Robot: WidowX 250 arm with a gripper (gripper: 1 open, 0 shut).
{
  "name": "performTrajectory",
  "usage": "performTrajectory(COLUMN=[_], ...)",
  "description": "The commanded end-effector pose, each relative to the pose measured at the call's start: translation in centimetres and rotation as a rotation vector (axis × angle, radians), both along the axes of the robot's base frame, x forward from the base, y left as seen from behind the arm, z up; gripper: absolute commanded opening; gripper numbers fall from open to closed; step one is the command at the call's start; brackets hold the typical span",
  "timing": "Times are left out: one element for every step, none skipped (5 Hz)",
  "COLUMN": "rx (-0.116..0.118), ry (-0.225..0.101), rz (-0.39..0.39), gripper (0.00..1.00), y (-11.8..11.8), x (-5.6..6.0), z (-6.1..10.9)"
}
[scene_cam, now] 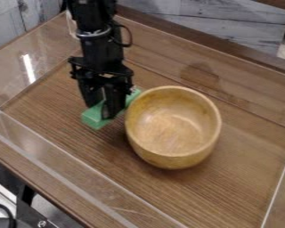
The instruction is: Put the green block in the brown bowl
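While I watch through the single camera, my gripper points almost straight down, its dark fingers closed on the green block. That block is a small bright green bar, seen only around the fingers, low over the wooden table. I cannot tell whether it rests on the surface or hangs just above it. It sits touching or just beside the left outer wall of the brown bowl, a round, thick-walled tan bowl with visible grain, empty inside.

As I judge it, the block is gripped but not yet raised over the rim. To do this step well I would lift first until the block clears the thick wall, then carry it toward the bowl's middle. Sliding sideways at this height risks shoving the bowl instead.
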State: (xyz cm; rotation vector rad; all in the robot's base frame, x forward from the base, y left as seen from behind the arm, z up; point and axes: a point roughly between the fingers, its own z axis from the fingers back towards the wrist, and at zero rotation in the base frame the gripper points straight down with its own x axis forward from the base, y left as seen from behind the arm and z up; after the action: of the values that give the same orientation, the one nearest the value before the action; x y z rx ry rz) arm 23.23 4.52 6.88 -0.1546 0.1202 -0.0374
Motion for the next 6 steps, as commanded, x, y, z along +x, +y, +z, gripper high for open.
performTrajectory(rx=[0.004,-0.003,-0.01,-0.016,-0.021,-0.025], ry=[-0.058,-0.056,-0.054,-0.053,-0.051,-0.049], rz=[-0.001,0.001,0.004,0.007,0.009,0.009], gripper=[0.0,0.0,0.0,0.0,0.0,0.0], y=[-0.4,-0.7,-1.0,-1.3,-1.5,-1.8], x=[1.0,1.1,1.3,1.5,1.7,1.9], z=[1.5,1.5,1.5,1.4,1.3,1.3])
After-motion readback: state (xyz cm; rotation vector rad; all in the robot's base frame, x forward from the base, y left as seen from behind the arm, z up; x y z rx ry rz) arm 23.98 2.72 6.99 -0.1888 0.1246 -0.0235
